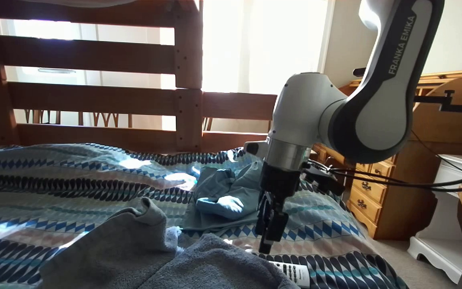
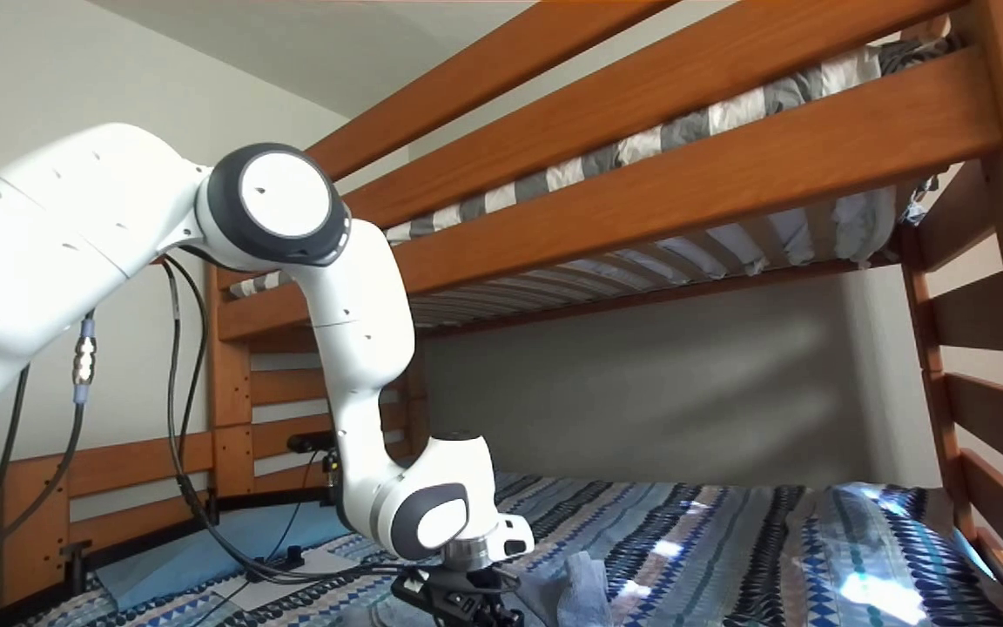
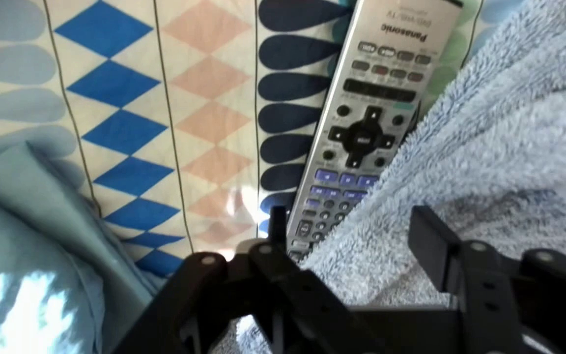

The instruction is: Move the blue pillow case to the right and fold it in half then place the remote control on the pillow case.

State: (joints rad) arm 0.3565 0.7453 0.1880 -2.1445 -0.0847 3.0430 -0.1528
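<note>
The pincer [image 3: 352,226] stands spread, nothing pinched in it. In the wrist view the remote control [image 3: 364,132] lies face up on the patterned bedspread [image 3: 121,130], its branded end pointing to 1 o'clock and its keypad end to 7, where the grey towel [image 3: 489,162] hides part of it. The blue pillow case [image 3: 42,255] sits rumpled at 8 o'clock in that view; whether it counts as folded in half, I cannot tell.

The step in hand looks to be picking up the remote control. One finger hangs just off its 9 o'clock edge and the opposite one over the towel, so closing here probably catches cloth too. Better to shift the pincer towards 1 o'clock, to the half near the brand name, where both long edges lie bare, and turn it slightly so the jaws meet those edges squarely. Come down straight until the tips nearly reach the bedspread, no deeper, since soft fabric is likely to bunch into the grip. Close gently, lift a little, and check that no towel follows. Then carry it towards 8 o'clock, clear of the pillow case's creases, lower it flat near the middle and release softly.
</note>
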